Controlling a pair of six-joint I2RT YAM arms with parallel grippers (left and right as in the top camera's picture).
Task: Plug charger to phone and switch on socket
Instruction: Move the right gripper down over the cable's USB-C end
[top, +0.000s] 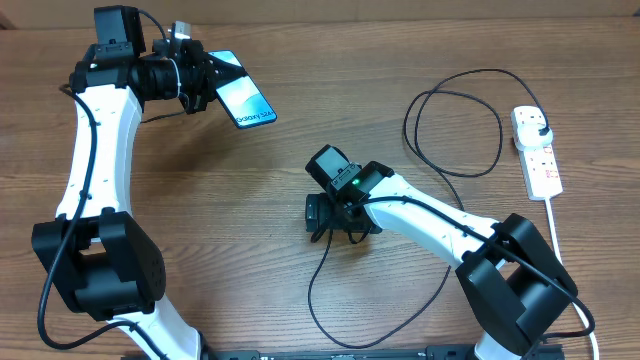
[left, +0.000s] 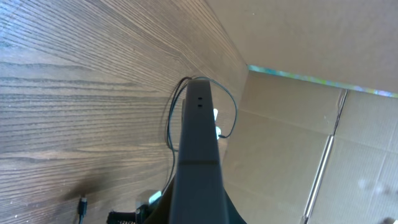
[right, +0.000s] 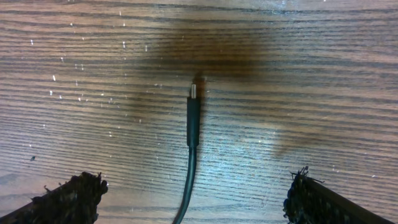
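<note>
Black charger tip on table (hidden overhead)

Dark text on the phone screen, reading "Galaxy S24"

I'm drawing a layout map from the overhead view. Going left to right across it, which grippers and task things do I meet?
left gripper, shut on the phone → phone → right gripper, open → charger loop → socket. The rest of the cable runs under the right gripper, so only its loop is placed.
</note>
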